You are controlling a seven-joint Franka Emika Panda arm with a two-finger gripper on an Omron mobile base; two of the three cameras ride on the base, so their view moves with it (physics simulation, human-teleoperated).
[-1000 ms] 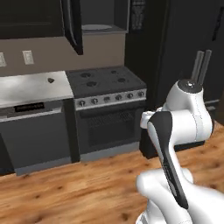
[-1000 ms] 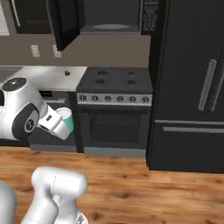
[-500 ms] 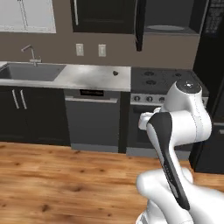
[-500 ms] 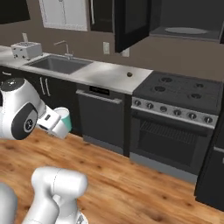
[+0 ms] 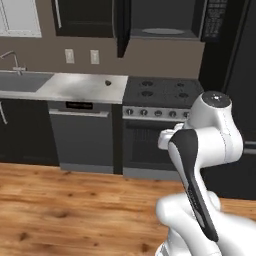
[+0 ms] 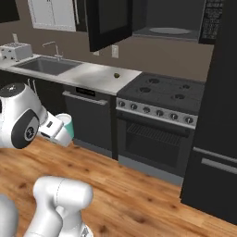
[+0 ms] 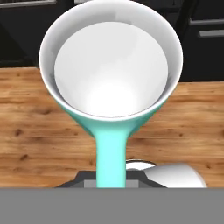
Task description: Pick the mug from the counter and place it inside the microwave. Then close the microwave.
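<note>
My gripper [image 6: 59, 131] is shut on the teal mug [image 6: 66, 127], held low over the wooden floor in front of the dark cabinets, beside my white arm. In the hand view the mug [image 7: 110, 65] looms close, its white inside facing me and its teal handle running down toward the fingers, which it hides. The black microwave [image 5: 165, 20] hangs above the stove with its door [image 5: 122, 27] swung open to the left and its round grey turntable [image 6: 170, 31] showing. The marble counter [image 5: 80, 87] lies left of the stove.
A black gas stove [image 6: 162, 90] stands under the microwave, a grey dishwasher [image 5: 80, 132] under the counter. A small olive lump [image 6: 116, 75] sits on the counter. Sink [image 6: 46, 65] and toaster [image 6: 16, 51] are at far left; a tall black fridge [image 6: 217, 115] is at right.
Both base views have shifted wholesale, so the base has driven and turned; stove and microwave now sit ahead. The mug stays in the gripper, held the same way.
</note>
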